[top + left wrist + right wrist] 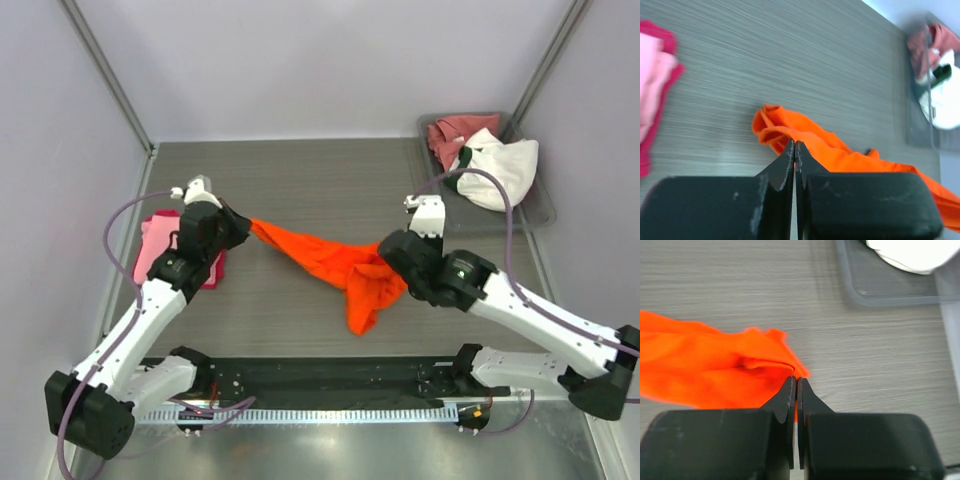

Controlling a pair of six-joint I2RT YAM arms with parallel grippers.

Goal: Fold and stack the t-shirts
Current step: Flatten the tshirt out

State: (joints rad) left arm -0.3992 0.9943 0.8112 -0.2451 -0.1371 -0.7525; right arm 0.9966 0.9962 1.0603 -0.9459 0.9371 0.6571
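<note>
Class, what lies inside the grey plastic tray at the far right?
A crumpled rose-red cloth t-shirt and a white cloth t-shirt with dark green collar; anything beneath them is covered.

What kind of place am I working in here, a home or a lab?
Probably a lab test cell: plain pale walls box in a grey table, the left arm and right arm are bolted to a rail at its near edge, and spare t-shirts sit in a grey tray.
</note>
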